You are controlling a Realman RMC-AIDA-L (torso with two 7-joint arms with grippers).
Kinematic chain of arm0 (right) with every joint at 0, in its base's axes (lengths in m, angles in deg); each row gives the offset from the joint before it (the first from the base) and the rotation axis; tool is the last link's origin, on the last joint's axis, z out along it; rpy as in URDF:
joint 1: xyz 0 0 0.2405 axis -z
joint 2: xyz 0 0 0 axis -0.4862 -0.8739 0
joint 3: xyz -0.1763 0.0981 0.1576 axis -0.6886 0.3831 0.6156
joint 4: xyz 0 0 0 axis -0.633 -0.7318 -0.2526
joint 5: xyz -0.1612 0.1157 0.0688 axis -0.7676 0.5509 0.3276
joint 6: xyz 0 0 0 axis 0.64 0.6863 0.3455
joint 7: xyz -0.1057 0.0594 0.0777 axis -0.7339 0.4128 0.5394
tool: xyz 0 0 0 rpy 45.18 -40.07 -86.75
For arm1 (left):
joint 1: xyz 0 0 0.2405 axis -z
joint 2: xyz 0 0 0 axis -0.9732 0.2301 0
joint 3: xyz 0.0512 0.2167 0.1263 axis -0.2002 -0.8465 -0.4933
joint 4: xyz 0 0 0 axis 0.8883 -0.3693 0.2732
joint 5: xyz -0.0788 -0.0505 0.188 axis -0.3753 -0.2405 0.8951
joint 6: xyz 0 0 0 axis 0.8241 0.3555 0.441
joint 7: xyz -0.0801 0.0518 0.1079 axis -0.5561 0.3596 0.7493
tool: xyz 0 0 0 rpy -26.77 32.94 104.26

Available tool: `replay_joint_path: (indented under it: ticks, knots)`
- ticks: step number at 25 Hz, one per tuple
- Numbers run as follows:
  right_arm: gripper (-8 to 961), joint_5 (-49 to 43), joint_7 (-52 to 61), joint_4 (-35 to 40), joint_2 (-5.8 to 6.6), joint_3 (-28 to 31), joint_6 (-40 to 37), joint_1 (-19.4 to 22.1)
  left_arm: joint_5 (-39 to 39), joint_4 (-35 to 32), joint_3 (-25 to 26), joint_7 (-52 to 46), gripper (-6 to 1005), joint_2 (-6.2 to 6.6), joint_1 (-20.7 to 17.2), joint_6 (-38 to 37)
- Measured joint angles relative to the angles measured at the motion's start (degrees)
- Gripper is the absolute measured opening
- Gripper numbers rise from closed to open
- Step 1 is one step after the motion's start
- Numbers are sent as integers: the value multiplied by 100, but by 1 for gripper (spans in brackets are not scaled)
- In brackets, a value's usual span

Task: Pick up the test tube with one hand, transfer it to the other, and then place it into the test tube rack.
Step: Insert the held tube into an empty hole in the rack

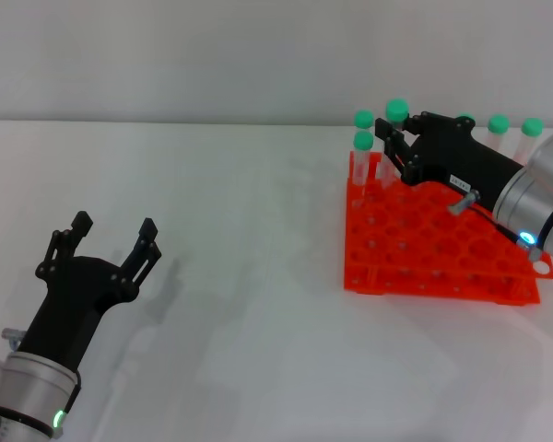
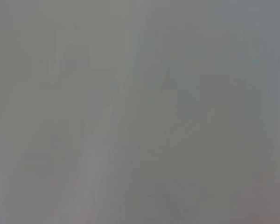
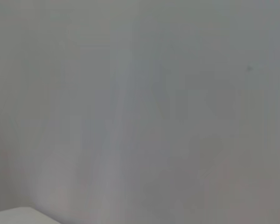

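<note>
In the head view the orange test tube rack (image 1: 424,249) stands on the white table at the right. My right gripper (image 1: 394,145) reaches over the rack's far left corner and is shut on a test tube (image 1: 396,110), which stands upright with its green cap above the fingers and its lower end at the rack's holes. My left gripper (image 1: 111,241) is open and empty, low over the table at the front left, far from the rack. Both wrist views show only a blank grey surface.
Several other green-capped tubes stand in the rack's far row: two at the left corner (image 1: 363,120) and three at the right (image 1: 499,122), behind my right arm (image 1: 535,207). A pale wall rises behind the table.
</note>
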Motion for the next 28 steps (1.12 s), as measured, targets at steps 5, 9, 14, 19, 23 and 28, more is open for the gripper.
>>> replay_joint_path:
  ticks: [5,9,14,19,23,28]
  knots:
    - [280,159,-74,-4,0,-186,170,-42,4,17,-3,-3,883,1,-3,10]
    - [286,804,-347,-6,0,-639,342,-100,4,41,-3,-54,884,5,1,11]
    - [293,1826,-795,11,0,-1290,350,-121,3,65,-3,-61,883,9,5,11]
    - [299,1945,-817,95,0,-1322,298,-85,-5,84,2,-62,884,13,3,11]
    - [305,1955,-822,70,0,-1296,346,-101,-11,111,11,-62,884,18,2,9]
    - [311,2027,-829,66,0,-1296,375,-105,-9,155,26,-62,883,18,2,2]
